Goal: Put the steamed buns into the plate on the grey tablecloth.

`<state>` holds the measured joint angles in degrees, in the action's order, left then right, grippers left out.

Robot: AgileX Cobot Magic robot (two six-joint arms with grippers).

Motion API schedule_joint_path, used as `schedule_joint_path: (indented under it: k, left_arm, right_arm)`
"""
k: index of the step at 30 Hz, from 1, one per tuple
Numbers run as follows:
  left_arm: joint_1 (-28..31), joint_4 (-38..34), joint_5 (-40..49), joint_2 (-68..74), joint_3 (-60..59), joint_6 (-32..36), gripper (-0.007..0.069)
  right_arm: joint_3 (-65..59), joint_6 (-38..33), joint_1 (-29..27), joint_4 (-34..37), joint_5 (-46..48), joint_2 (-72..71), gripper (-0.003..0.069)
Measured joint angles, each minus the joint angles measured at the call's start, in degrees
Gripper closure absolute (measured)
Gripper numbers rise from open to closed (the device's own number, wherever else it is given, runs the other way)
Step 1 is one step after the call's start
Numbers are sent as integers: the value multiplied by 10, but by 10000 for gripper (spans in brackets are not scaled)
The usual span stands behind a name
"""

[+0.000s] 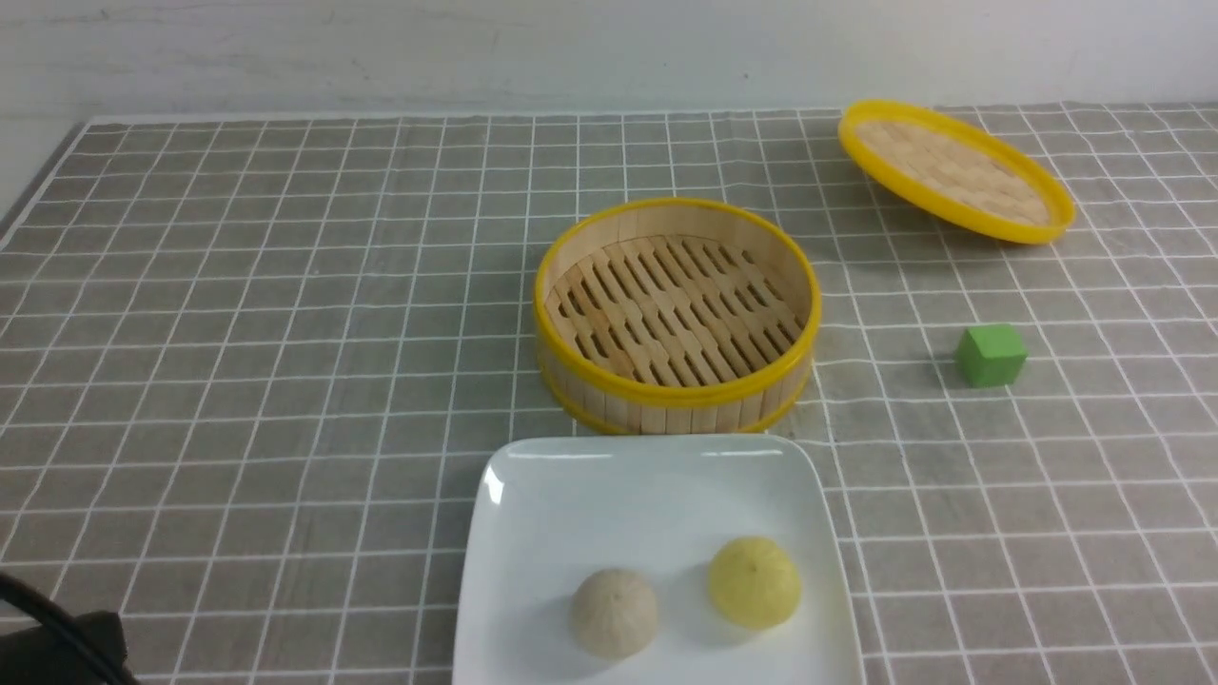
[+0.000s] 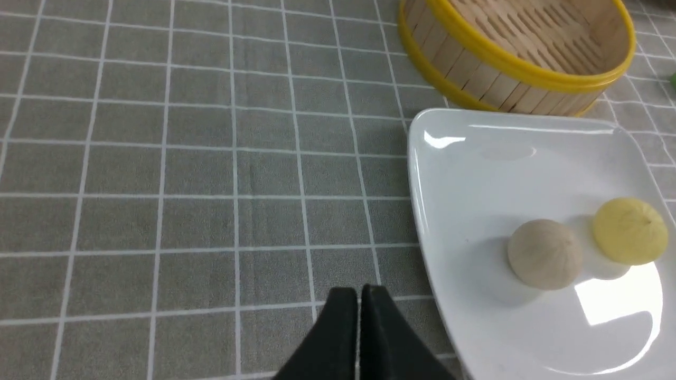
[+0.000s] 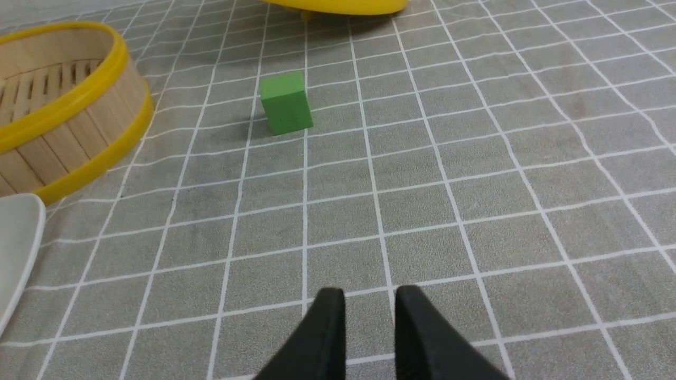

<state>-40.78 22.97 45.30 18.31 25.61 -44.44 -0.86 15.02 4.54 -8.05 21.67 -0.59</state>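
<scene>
On the white plate (image 1: 571, 495) sit the beige bun (image 1: 614, 612) and yellow bun (image 1: 754, 581); I would draw my clenched left gripper (image 2: 360, 301) and empty, parted right gripper (image 3: 369, 311) slowly clear of it.

Left bun (image 1: 614, 612) and right bun (image 1: 754, 581) on the plate (image 1: 618, 504), basket (image 1: 666, 404) just behind, cube (image 1: 991, 355) farther right.

Left gripper (image 2: 360, 296): jaws pressed together, empty, held above the table, well left of the plate (image 2: 475, 174). Right gripper (image 3: 369, 303): jaws parted by a narrow gap, empty, off to the plate's right. Part of the left arm (image 1: 90, 647) shows, well left of the plate.
</scene>
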Motion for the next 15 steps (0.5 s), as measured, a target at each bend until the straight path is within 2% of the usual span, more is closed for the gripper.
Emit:
schedule_joint_path:
  k: [5, 10, 15]
  left_arm:
    - [0, 54, -107, 0, -38, -28, 588]
    - [0, 78, -244, 0, -72, -154, 586]
    - [0, 87, -276, 0, -74, -201, 579]
  right_arm:
    - [0, 0, 0, 0, 0, 0, 488]
    - [0, 0, 0, 0, 0, 0, 480]
    - [0, 0, 0, 0, 0, 0, 476]
